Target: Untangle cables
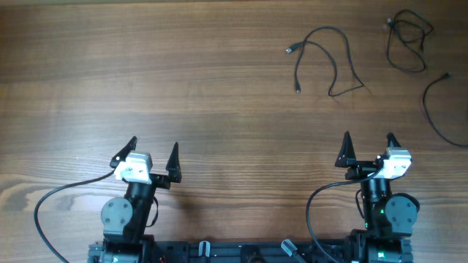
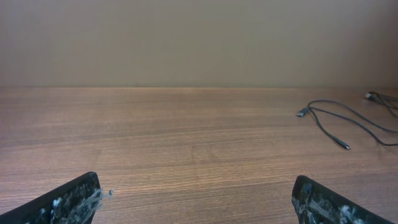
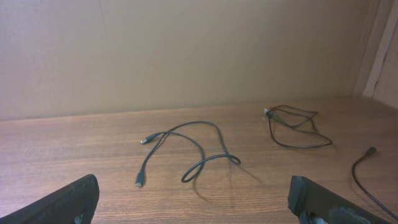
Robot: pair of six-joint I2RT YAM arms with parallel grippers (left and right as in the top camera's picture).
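Brown wood-grain table [image 1: 146, 80], grain running left to right. Plain beige wall [image 2: 199, 37] behind far edge.

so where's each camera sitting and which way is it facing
overhead: above the table, looking straight down; left end effector and right end effector at the bottom, both open.
left wrist: low, facing across the table to the wall; its own tips in the bottom corners.
right wrist: same low forward view, cables ahead; own tips below.
shared: cables show in all three.
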